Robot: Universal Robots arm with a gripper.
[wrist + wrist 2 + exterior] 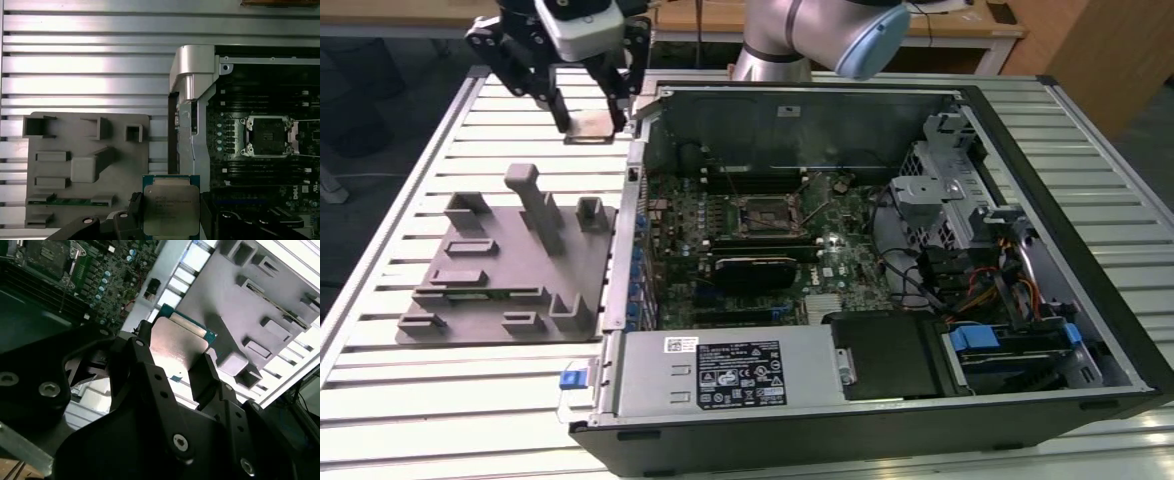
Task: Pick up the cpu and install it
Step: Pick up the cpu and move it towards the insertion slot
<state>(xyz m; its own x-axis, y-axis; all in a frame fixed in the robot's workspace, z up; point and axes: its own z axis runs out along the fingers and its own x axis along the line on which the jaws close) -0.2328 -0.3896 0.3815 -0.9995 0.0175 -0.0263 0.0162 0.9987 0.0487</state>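
"CPU (170, 210), where's it at?"
"In the claw (175, 357). Its fingers (145, 365) are pinched on two opposite edges, only as wide apart as the CPU itself. In the first wrist view the silver lid faces the cam w/ the green rim showing."
"Touching anything else?"
"No, it hangs clear above the slatted table (400, 400)."
"What's around the claw?"
"Grey fixture tray (494, 270) lies below it, flat on the table, and in the exterior view nearer the cam than the claw. Open PC case (1067, 120) is just beside the claw, on the exterior view's right of it. Claw's outside the case wall, by the far corner."
"Socket?"
"CPU socket (267, 135) sits on the motherboard (761, 250) inside the case, well apart from the claw, on the same side as the case. CPU's not in it yet."
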